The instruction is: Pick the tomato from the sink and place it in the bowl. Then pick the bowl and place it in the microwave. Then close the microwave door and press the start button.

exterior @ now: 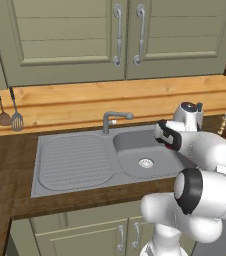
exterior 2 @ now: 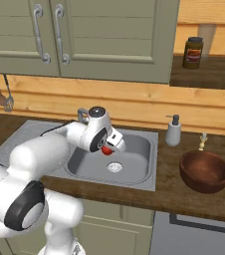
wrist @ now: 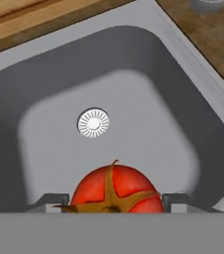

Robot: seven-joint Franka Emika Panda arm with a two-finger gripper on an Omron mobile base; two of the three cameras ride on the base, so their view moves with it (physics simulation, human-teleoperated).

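Hand view: tomato (wrist: 116,191) between tool (wrist: 115,202) fingertips, bottom cut off.

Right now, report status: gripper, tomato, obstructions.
Gripper over the sink basin, fingers either side of the tomato. Gripped and lifted. Bowl waiting on the counter. Nothing blocking.

It was a home kitchen. A steel sink (exterior: 75,162) with faucet (exterior: 112,120) sat in a dark wood counter (exterior 2: 184,196). Green cabinets (exterior: 120,37) hung above the sink, utensils (exterior: 5,112) hung on the wall left of it, and a soap pump (exterior 2: 173,131) and bowl (exterior 2: 205,172) stood to its right.
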